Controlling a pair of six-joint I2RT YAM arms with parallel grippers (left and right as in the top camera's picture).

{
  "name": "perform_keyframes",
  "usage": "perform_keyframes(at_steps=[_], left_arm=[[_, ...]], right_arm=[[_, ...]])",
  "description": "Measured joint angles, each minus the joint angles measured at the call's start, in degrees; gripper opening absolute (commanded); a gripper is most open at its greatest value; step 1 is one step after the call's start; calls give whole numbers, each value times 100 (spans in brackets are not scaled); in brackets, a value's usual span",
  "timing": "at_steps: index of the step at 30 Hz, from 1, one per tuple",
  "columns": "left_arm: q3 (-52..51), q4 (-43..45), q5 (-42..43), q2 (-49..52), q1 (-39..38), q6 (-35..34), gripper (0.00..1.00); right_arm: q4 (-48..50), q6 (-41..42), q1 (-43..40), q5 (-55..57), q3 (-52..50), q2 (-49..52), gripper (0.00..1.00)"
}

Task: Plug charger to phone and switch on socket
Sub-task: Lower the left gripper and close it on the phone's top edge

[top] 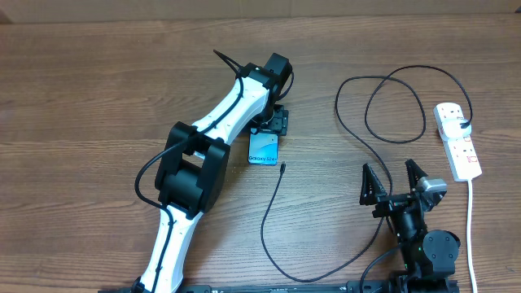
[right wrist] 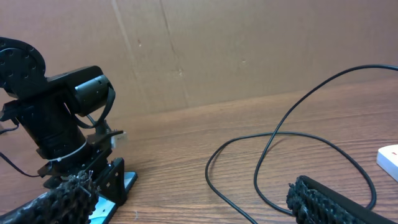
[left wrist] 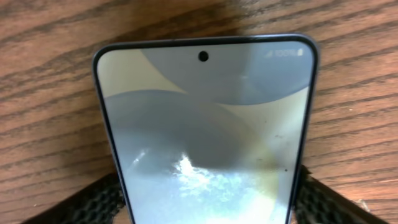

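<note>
The phone point(top: 263, 151) lies flat on the wooden table with its screen up; it fills the left wrist view point(left wrist: 205, 137). My left gripper point(top: 273, 124) sits over its far end, a finger against each long edge, shut on it. The charger point(top: 383, 155) is a thin black cable that runs from a white plug in the socket point(top: 457, 142), loops, and ends in a tip point(top: 282, 166) lying just right of the phone, apart from it. My right gripper point(top: 394, 182) is open and empty, near the cable loop point(right wrist: 273, 134) and left of the socket.
The socket's white lead point(top: 471, 236) runs down the right side to the front edge. A cardboard wall point(right wrist: 236, 50) stands behind the table. A corner of the socket point(right wrist: 389, 159) shows in the right wrist view.
</note>
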Motion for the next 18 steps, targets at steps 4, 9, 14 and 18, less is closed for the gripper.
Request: perform_keyframes(at_steps=[4, 9, 14, 18], left_arm=[[0, -20, 13, 0, 0, -37, 69], [0, -13, 7, -7, 0, -120, 65], [0, 2, 0, -9, 0, -238, 78], [-7, -4, 0, -9, 0, -337, 76]], right_arm=[[-2, 0, -2, 2, 0, 0, 100], [-2, 0, -2, 2, 0, 0, 100], [-2, 0, 0, 0, 0, 0, 100], [-4, -2, -2, 2, 0, 0, 100]])
